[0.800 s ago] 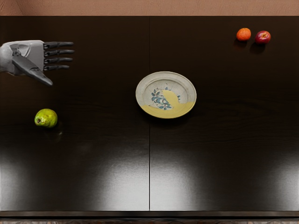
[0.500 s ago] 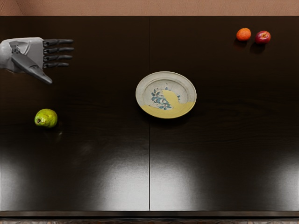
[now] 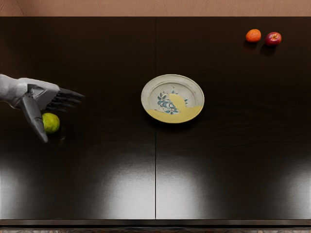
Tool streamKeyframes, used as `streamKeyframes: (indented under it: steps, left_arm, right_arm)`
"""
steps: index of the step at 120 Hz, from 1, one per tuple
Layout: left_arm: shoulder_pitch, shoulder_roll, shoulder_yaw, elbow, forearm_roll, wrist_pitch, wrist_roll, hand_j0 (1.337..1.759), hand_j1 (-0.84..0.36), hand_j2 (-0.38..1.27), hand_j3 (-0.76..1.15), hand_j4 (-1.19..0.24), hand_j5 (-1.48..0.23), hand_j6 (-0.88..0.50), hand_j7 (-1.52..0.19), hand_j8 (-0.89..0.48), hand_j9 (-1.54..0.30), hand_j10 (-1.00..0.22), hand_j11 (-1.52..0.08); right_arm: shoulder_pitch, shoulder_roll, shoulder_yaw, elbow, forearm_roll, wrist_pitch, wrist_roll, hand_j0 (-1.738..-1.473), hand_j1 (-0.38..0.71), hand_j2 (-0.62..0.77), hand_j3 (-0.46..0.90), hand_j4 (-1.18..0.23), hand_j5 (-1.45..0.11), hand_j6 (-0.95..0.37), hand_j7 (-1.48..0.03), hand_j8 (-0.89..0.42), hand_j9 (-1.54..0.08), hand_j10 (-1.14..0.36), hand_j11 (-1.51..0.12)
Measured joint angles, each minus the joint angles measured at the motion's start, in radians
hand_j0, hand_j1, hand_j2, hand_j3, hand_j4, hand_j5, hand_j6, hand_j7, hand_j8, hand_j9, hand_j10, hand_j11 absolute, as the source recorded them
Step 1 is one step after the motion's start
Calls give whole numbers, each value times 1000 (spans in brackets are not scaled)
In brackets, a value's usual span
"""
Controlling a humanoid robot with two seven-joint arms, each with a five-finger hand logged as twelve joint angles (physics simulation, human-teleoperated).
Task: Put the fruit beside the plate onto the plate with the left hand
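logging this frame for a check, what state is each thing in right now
left robot hand: open, fingers spread over the green fruit, not gripping it
green fruit: on the table, partly behind the robot hand
plate: flat on the table, no fruit on it
orange fruit: on the table, far right corner
red fruit: beside the orange fruit

On the dark surface [image 3: 97, 170] the left hand [image 3: 41, 97] is at the left edge, just over the green fruit [image 3: 52, 123]. Its fingers [image 3: 68, 97] are stretched toward the right and hold nothing; the thumb crosses the fruit's left side. The plate [image 3: 146, 97] lies in the centre, well apart. An orange fruit [image 3: 253, 35] and a red fruit [image 3: 273, 38] sit together far right.
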Motion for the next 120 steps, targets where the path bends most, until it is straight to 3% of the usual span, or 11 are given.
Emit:
streamKeyframes:
  steps: [12, 41, 91, 120]
  left_arm:
    - [-2, 0, 0, -14, 7, 0, 43, 1658, 349, 0, 0, -3, 0, -4, 0, -4, 0, -3, 0]
    - [-43, -5, -6, -31, 71, 0, 86, 1658, 349, -1, 0, -4, -1, -5, 0, -5, 0, -3, 0]
    - [-40, -53, -6, -34, 477, 0, 96, 1658, 349, 0, 0, -6, -1, -7, 0, -7, 0, -5, 0]
    - [34, -109, 0, -64, 686, 59, 96, 1658, 349, 0, 0, -6, -1, -8, -1, -7, 0, -5, 0]
  right_arm:
    - [-1, 0, 0, 0, 0, 0, 0, -1658, -316, -6, 0, -27, -36, -27, -36, -27, -36, -27, -36]
    - [-1, 0, 0, 0, 0, 0, 0, -1658, -316, -6, 0, -27, -36, -27, -36, -27, -36, -27, -36]
    - [2, 0, 1, -1, 0, 0, -1, -1658, -316, -6, 0, -27, -36, -27, -36, -27, -36, -27, -36]
    - [6, 0, 1, -4, 0, 0, -1, -1658, -316, -6, 0, -27, -36, -27, -36, -27, -36, -27, -36]
